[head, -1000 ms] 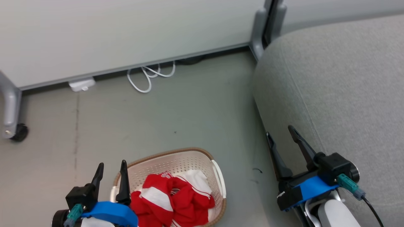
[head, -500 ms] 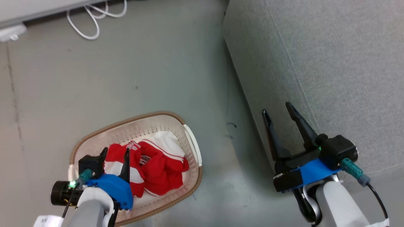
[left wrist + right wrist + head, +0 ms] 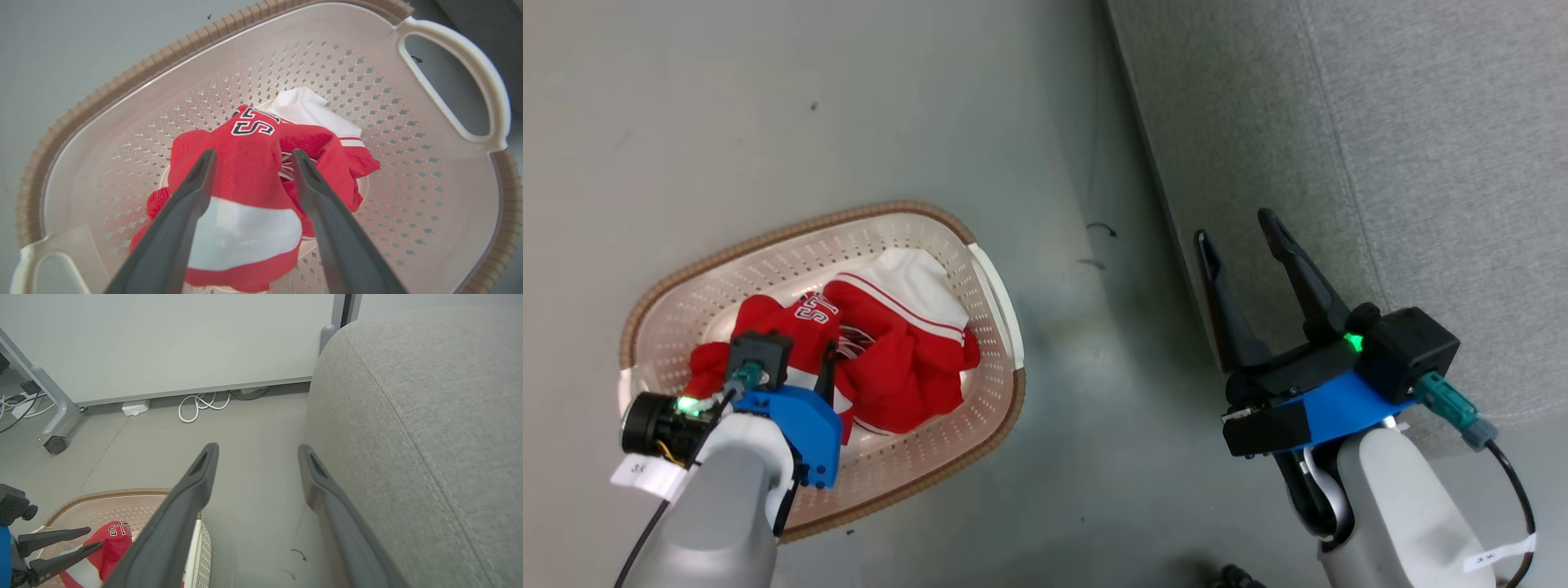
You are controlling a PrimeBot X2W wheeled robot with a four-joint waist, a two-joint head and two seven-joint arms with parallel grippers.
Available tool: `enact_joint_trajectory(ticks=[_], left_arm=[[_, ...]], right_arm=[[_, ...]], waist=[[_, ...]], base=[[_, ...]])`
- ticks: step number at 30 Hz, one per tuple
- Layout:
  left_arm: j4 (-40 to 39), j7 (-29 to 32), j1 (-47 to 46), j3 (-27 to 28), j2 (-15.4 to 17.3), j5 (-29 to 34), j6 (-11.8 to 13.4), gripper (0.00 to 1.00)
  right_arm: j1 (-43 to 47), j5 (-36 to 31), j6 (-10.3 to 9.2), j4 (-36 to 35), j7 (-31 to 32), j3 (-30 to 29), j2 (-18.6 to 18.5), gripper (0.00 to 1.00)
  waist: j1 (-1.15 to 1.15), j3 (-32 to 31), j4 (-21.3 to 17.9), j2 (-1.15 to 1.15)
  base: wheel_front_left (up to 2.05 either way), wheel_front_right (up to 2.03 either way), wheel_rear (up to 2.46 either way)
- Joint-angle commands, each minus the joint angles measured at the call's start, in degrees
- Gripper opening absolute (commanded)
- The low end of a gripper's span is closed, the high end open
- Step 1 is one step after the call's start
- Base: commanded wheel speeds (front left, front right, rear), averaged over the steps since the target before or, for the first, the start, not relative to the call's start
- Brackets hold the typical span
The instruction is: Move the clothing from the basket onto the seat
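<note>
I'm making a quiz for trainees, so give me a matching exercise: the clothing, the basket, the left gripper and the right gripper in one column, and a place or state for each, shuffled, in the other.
Column one
1. clothing
2. basket
3. left gripper
4. right gripper

Column two
A. open, beside the edge of the seat
B. standing on the floor
C. open, pointing at the clothing
D. heaped inside the basket

Pairs: 1-D, 2-B, 3-C, 4-A
</note>
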Motion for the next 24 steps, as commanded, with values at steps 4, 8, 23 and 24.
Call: enact_joint_trajectory(ticks=[4,8,23,24], left_arm=[[2.3,0.8,-4.3,-1.0,1.0,1.0,0.3,1.0],[4.4,1.8,-6.7,-1.6,1.5,1.4,1.2,1.0],[9.1,4.9,-11.4,-3.0,2.1,1.3,3.9,0.0],[9.3,4.9,-11.3,-2.9,2.0,1.0,3.7,0.0]], right_arm=[[-1.6,0.9,0.03,-1.3,-0.2,-0.1,-0.1,1.0],[-2.2,1.6,0.03,-1.9,-0.2,-0.1,-0.1,1.0],[-3.8,4.5,0.03,-2.1,-0.2,1.2,-0.1,1.0],[-3.8,4.5,0.03,-2.1,-0.2,1.2,-0.1,1.0]], waist=[[-0.02,4.3,-0.2,0.0],[-0.02,6.2,-0.5,0.0],[-0.02,8.9,-1.2,0.0],[-0.02,8.7,-1.2,0.0]], base=[[0.0,0.0,0.0],[0.0,0.0,0.0],[0.0,0.0,0.0],[0.0,0.0,0.0]])
